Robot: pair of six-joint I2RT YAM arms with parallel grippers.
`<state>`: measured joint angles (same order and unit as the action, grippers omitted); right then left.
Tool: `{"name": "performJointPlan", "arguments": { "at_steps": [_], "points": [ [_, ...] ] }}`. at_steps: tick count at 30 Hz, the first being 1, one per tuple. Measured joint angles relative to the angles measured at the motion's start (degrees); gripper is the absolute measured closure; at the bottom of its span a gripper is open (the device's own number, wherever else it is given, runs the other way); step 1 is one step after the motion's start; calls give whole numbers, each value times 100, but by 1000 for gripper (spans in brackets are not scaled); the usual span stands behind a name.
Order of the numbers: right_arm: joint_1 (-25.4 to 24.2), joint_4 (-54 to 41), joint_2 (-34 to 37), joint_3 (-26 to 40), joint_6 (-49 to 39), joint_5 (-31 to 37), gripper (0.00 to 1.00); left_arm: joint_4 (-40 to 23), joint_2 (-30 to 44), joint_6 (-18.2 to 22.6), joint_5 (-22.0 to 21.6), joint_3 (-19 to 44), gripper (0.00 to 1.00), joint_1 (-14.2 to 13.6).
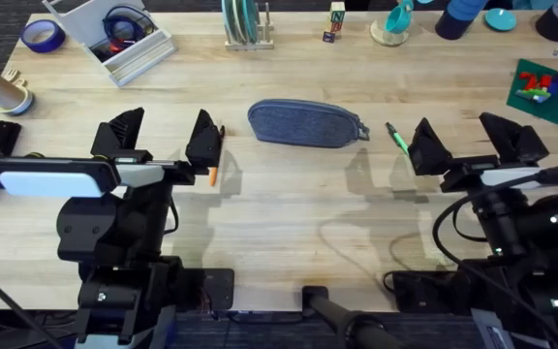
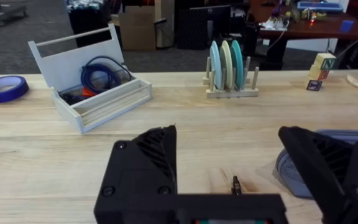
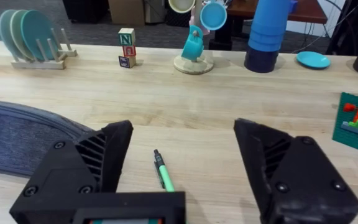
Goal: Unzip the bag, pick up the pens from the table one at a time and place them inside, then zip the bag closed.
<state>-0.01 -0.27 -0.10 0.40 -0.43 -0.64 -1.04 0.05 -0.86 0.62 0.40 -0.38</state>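
Note:
The grey-blue bag (image 1: 304, 123) lies zipped on the table (image 1: 289, 208) near its middle, pull tab at its right end; it also shows as the bag (image 2: 316, 163) and the bag (image 3: 23, 138) in the wrist views. An orange pen (image 1: 213, 174) lies left of the bag, partly under my left gripper (image 1: 163, 136), which is open above it; only the pen's dark tip (image 2: 235, 184) shows between the fingers. A green pen (image 1: 397, 139) lies right of the bag, beside my open right gripper (image 1: 471, 138), and the green pen (image 3: 162, 172) sits outside its fingers.
A white box with cables (image 1: 114, 37), blue tape (image 1: 43, 36) and a plate rack (image 1: 245, 24) stand at the back. Letter blocks (image 1: 334, 21), a teal mug stand (image 1: 393, 23) and a green brick plate (image 1: 550, 87) are at the back right.

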Motion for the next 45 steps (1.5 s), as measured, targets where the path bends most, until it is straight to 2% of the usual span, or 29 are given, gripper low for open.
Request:
{"name": "performJointPlan", "arguments": {
  "at_steps": [19, 23, 27, 34, 39, 45],
  "points": [
    [0, 243, 0, -2, 46, -26, 4, -23, 0, 0, 126, 6, 8, -2],
    [0, 240, 2, 14, 94, -26, 5, -519, 0, 0, 195, 151, 8, -2],
    [0, 149, 9, 196, 132, -26, 5, -1045, 0, -1, 238, 591, 8, -1],
    [0, -807, 9, 1074, 155, -46, 5, -1696, 88, 0, 260, 1567, 8, 0],
    [0, -1555, 78, 1810, 157, -59, 5, -2305, 597, 0, 260, 2374, 8, -2],
    [0, -2310, 816, 2814, 183, -66, 5, -3026, 1547, 0, 260, 3440, 8, 0]
  ]
}}
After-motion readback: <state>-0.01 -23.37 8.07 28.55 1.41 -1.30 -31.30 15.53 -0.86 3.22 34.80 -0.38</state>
